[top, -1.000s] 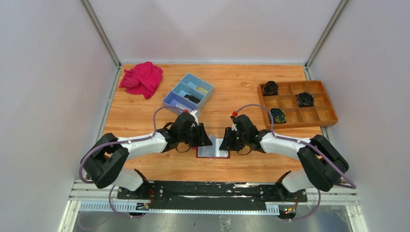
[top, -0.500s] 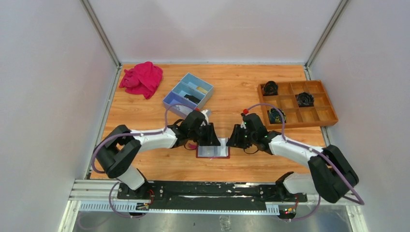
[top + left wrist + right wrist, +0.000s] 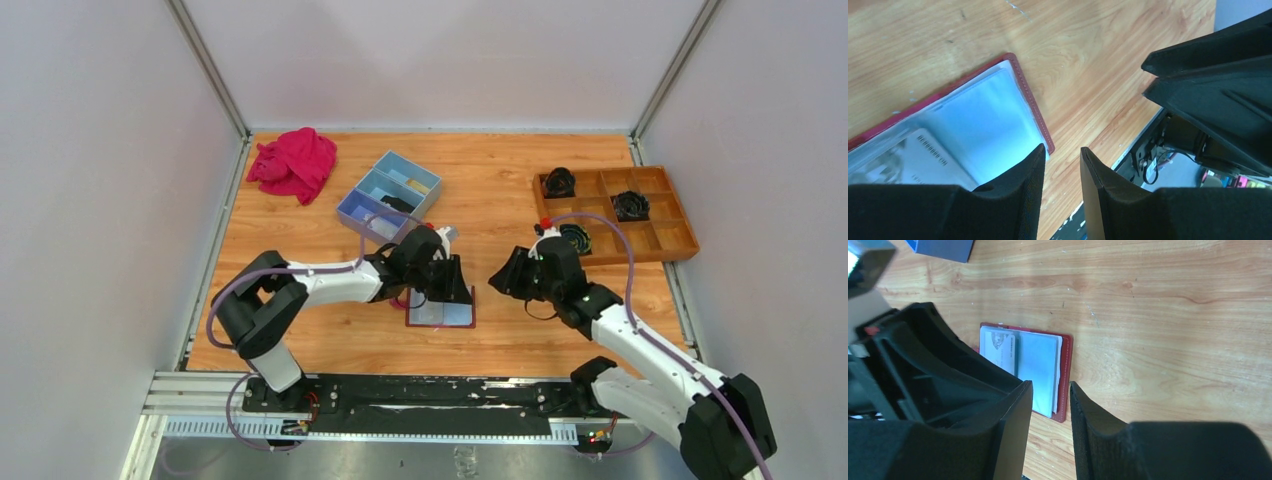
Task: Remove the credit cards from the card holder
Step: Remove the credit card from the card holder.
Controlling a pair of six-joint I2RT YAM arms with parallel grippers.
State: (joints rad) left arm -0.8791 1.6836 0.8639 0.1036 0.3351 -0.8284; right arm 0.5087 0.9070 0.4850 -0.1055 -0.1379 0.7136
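The card holder lies open and flat on the table near the front, dark red rim around pale see-through pockets. A whitish credit card sits in its left pocket; it also shows in the left wrist view. My left gripper hovers over the holder's far right corner, open and empty; the holder's red edge is just left of its fingers. My right gripper is open and empty, a short way to the right of the holder, not touching it.
A blue three-compartment box stands behind the left arm. A pink cloth lies at the back left. A wooden divided tray with dark coiled items is at the right. The table's front edge and black rail are close.
My right gripper has drawn back to the right, away from the card holder. My left gripper has moved right, across the holder to its right side. The holder stays open.
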